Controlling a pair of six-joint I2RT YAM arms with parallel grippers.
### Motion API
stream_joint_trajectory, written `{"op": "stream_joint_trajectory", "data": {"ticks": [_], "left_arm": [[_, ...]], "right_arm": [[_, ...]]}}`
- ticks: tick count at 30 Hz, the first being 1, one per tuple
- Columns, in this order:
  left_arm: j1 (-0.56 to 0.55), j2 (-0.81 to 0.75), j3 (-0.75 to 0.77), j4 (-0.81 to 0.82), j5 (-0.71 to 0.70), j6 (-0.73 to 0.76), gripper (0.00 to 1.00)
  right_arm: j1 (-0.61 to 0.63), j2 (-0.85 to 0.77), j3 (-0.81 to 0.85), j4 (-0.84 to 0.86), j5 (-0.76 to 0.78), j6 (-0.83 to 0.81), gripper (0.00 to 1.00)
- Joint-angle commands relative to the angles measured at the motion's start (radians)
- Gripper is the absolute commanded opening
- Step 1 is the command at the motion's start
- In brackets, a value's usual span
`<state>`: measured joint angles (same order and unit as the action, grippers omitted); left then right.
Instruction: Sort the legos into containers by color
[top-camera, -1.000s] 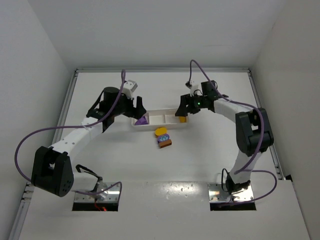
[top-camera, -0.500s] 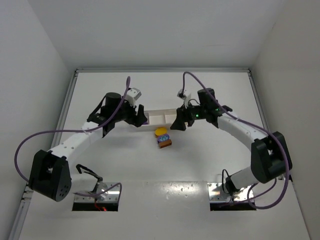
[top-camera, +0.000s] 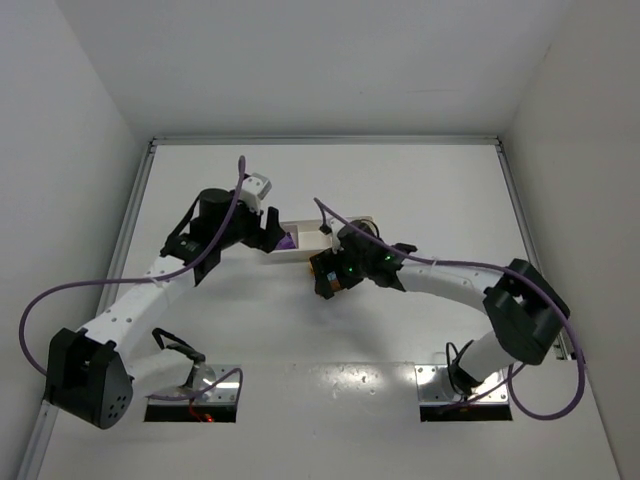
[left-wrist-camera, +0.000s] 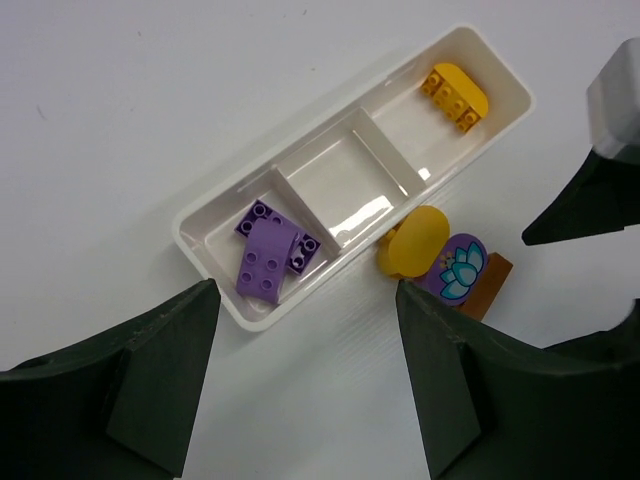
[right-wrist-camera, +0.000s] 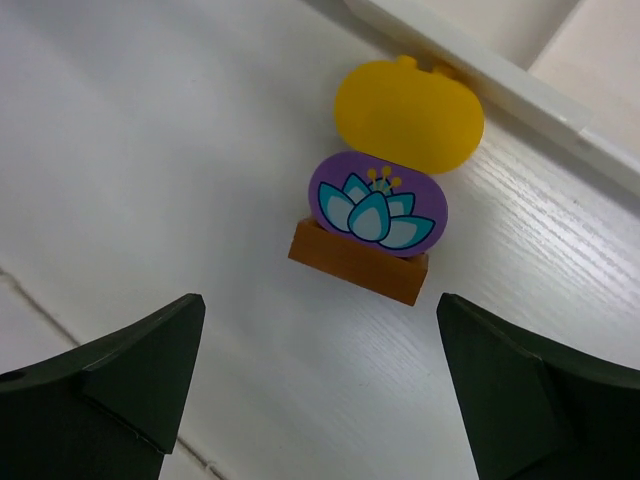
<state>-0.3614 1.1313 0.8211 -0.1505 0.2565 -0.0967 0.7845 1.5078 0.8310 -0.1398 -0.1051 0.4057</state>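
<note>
The white tray (left-wrist-camera: 300, 180) has three compartments. Purple legos (left-wrist-camera: 270, 255) lie in its left compartment and a yellow lego (left-wrist-camera: 455, 95) in its right one; the middle one holds nothing. Beside the tray a yellow rounded lego (right-wrist-camera: 408, 115), a purple lego with a lotus print (right-wrist-camera: 378, 205) and a brown lego (right-wrist-camera: 355, 262) lie touching in a row. My right gripper (right-wrist-camera: 320, 300) is open and empty just above them, and hides most of them in the top view (top-camera: 330, 275). My left gripper (left-wrist-camera: 305, 300) is open and empty over the tray's left end (top-camera: 275, 235).
The white table has raised rails along its back edge (top-camera: 320, 140) and left side (top-camera: 130, 220), with white walls behind them. The right arm's fingers (left-wrist-camera: 600, 150) show at the right of the left wrist view.
My right gripper has swung from the tray's right end to the left and nearer, over the loose legos. My left gripper has shifted slightly at the tray's left end.
</note>
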Motion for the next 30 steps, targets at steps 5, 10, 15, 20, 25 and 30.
{"op": "stream_joint_trajectory", "data": {"ticks": [5, 10, 15, 20, 25, 30], "left_arm": [[-0.008, -0.044, -0.025, -0.008, -0.034, -0.003, 0.77], [0.001, -0.044, -0.025, -0.008, -0.034, 0.006, 0.77], [0.001, -0.044, -0.034, -0.008, -0.034, 0.015, 0.77], [0.001, -0.044, -0.043, -0.008, -0.034, 0.025, 0.77], [0.001, -0.044, -0.053, 0.002, -0.034, 0.025, 0.77], [0.001, -0.044, -0.062, 0.002, -0.034, 0.034, 0.77]], "right_arm": [[0.053, 0.161, 0.126, -0.017, 0.231, 0.124, 1.0], [0.053, 0.232, 0.172, -0.041, 0.275, 0.142, 1.0], [0.053, 0.255, 0.172, -0.041, 0.285, 0.142, 1.0], [0.053, 0.255, 0.163, -0.041, 0.285, 0.142, 1.0], [0.053, 0.255, 0.142, -0.041, 0.275, 0.142, 1.0], [0.053, 0.264, 0.132, -0.032, 0.275, 0.142, 0.99]]}}
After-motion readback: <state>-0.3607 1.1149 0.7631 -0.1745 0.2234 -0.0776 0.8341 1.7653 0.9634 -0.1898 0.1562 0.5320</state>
